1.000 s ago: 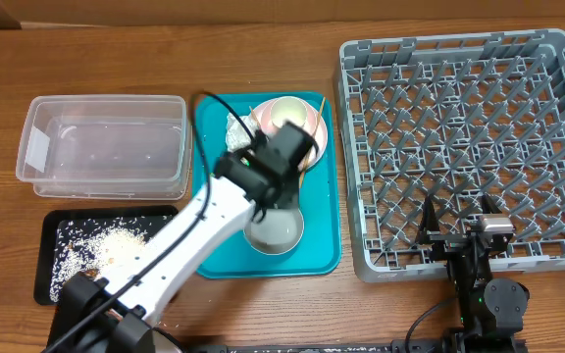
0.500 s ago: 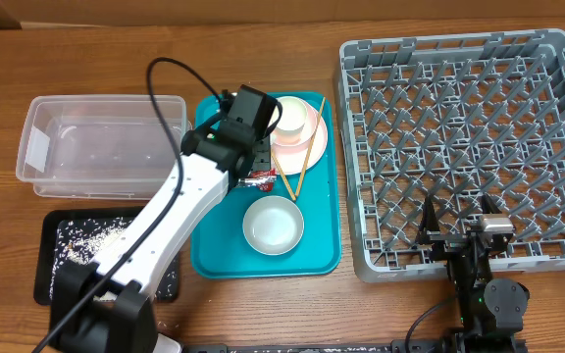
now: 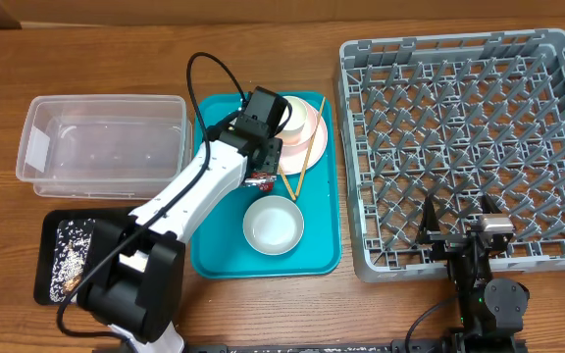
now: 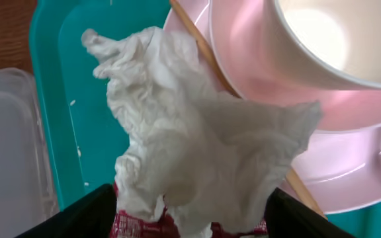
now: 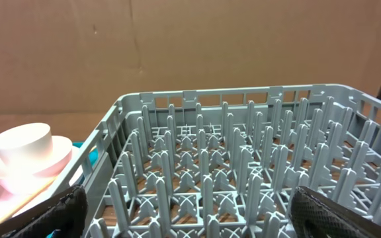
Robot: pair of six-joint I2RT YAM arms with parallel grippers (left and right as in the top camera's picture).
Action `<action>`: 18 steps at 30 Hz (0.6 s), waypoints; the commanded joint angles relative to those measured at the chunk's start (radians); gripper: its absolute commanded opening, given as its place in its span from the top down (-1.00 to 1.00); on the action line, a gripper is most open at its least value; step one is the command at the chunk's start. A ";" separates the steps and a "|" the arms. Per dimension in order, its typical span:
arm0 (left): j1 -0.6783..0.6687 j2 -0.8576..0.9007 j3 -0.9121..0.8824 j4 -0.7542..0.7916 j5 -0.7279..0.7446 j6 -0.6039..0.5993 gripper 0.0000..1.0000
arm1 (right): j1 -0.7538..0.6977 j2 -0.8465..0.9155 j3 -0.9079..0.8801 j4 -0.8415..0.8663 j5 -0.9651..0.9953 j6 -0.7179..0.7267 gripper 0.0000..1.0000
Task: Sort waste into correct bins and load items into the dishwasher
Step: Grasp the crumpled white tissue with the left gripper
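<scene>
— Swung the left hand [image 4: 187, 221] from the middle of the teal tray [image 3: 219, 245] up to its far left part within the last second, uncovering the white bowl [image 3: 273, 224]. Spread its fingers wider on the way.
— Gripping anything now?
— No. Open, straddling the crumpled napkin [image 4: 197, 145] without pinching. Hard to tell from so close whether already brushing the paper.
— And the napkin itself?
— Lying on the teal tray against the left rim of the pink plate [image 4: 349, 125]. Draped over one chopstick [image 4: 197, 36] and over the red wrapper [image 4: 134, 221] peeking out beneath.
— So, next step?
— Probably closing on the napkin alone, leaving the wrapper behind, then carrying it left to the clear tub [image 3: 101, 98]. With the crumbs [image 3: 67, 257] already in the black tray [image 3: 39, 265], looks like one kind of waste dealt with, two to go.
— Dishes?
— None loaded. Just the cup [image 4: 336, 39] in the pink bowl on the plate and the white bowl nearer, all on the teal tray. No dish among the pegs of the grey rack [image 3: 351, 147].
— Right hand [image 5: 190, 218]?
— Wide open, holding nothing, parked at the rack's near edge.
</scene>
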 commanded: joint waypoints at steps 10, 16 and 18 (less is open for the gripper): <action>0.029 0.133 0.011 0.043 -0.015 0.053 0.51 | -0.002 -0.011 -0.010 0.006 -0.002 -0.001 -1.00; 0.029 0.067 0.036 0.039 -0.020 0.053 0.72 | -0.002 -0.011 -0.010 0.006 -0.002 -0.001 -1.00; 0.030 0.032 0.051 0.039 -0.021 0.054 0.71 | -0.002 -0.011 -0.010 0.006 -0.002 -0.001 -1.00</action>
